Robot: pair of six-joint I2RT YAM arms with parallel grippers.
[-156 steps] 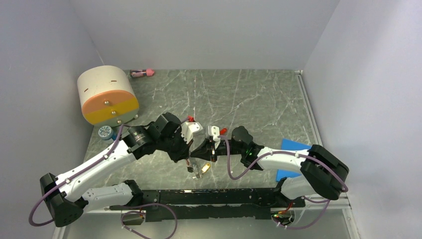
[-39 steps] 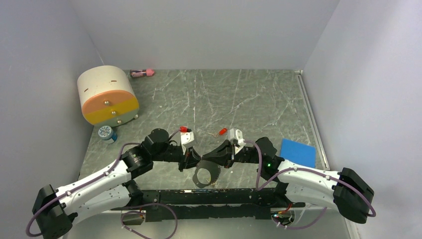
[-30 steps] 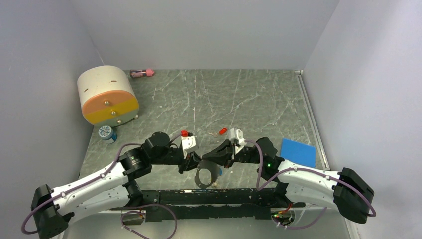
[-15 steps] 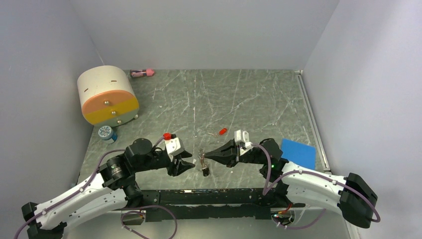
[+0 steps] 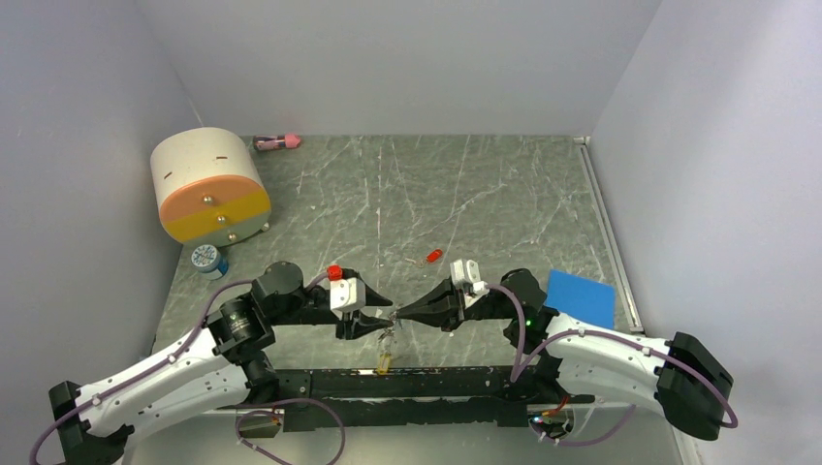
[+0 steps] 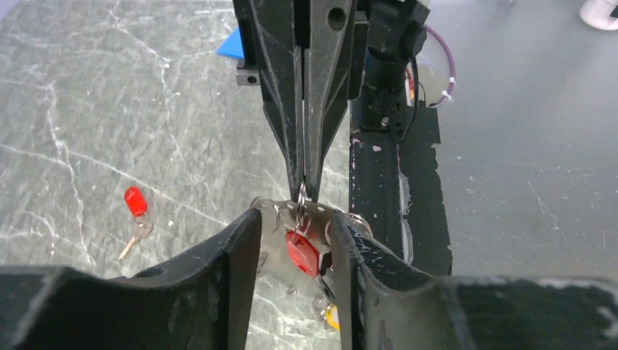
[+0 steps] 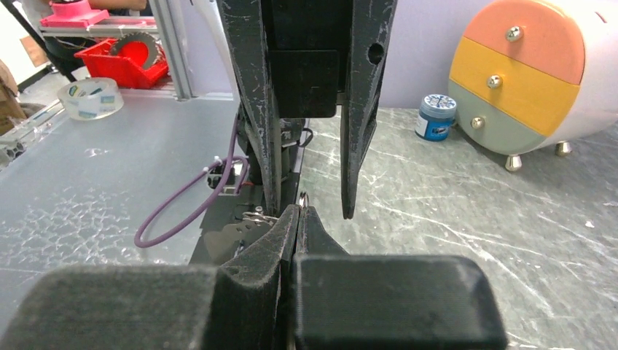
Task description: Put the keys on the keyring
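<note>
My right gripper (image 5: 400, 312) is shut on the thin ring of the keyring (image 6: 302, 198) and holds it above the table's near edge. The ring's edge shows at its fingertips in the right wrist view (image 7: 302, 197). The pale plate (image 6: 275, 213) and a red-headed key (image 6: 302, 251) hang from it, with a yellow key (image 5: 383, 364) tag lowest. My left gripper (image 5: 382, 313) is open, tip to tip with the right one, its fingers (image 6: 240, 248) either side of the hanging red key. A second red-headed key (image 5: 433, 257) lies loose on the table, also in the left wrist view (image 6: 135, 208).
The cream-and-orange drum (image 5: 208, 184) stands at the back left with a small blue jar (image 5: 207, 259) in front of it. A pink item (image 5: 276, 142) lies by the back wall. A blue pad (image 5: 580, 295) lies at the right. The black arm rail (image 5: 407, 383) runs along the near edge.
My left gripper has moved right and now meets the right gripper's tip. The hanging bunch has shifted toward the near edge, and the yellow key tag now dangles over the rail.
</note>
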